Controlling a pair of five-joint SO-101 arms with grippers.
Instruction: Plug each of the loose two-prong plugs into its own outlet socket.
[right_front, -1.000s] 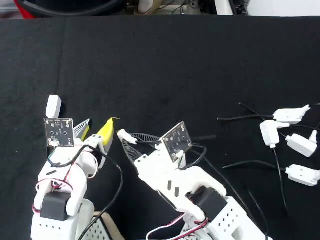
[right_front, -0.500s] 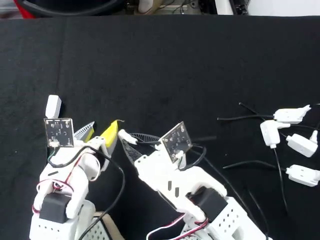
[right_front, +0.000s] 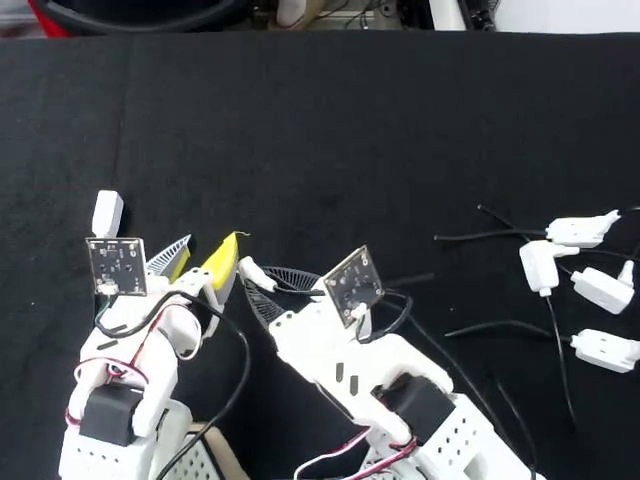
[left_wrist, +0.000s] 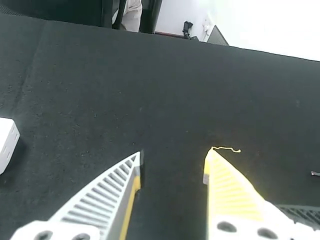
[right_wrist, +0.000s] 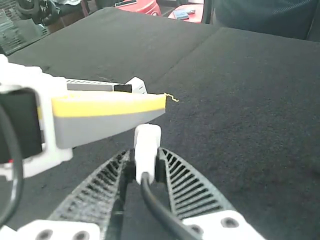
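Pinched a white plug (right_wrist: 146, 145) between the right jaws, near the middle of the bench (right_front: 350, 130), with its black cord (right_wrist: 150, 200) trailing back toward the arm. Held that plug's tip pointing left and slightly far, just beside the yellow finger (right_front: 218, 260) of the other arm.

Held the left jaws spread, yellow finger on the right and grey ribbed finger (left_wrist: 107, 192) on the left, with bare black bench between them. Hovered over the near-left part of the bench.

Found a small white block (right_front: 106, 212) lying on the bench just left of and beyond the left jaws, apart from both fingers.

Found four more white plug pieces at the right edge, well apart from both arms: the farthest piece (right_front: 580, 231), a second piece (right_front: 540, 266) just nearer, a third piece (right_front: 603, 288) to its right, and the nearest piece (right_front: 607, 350). Could not tell which of these were plugs and which sockets. Noted thin black wires (right_front: 495, 235) running left from that group.
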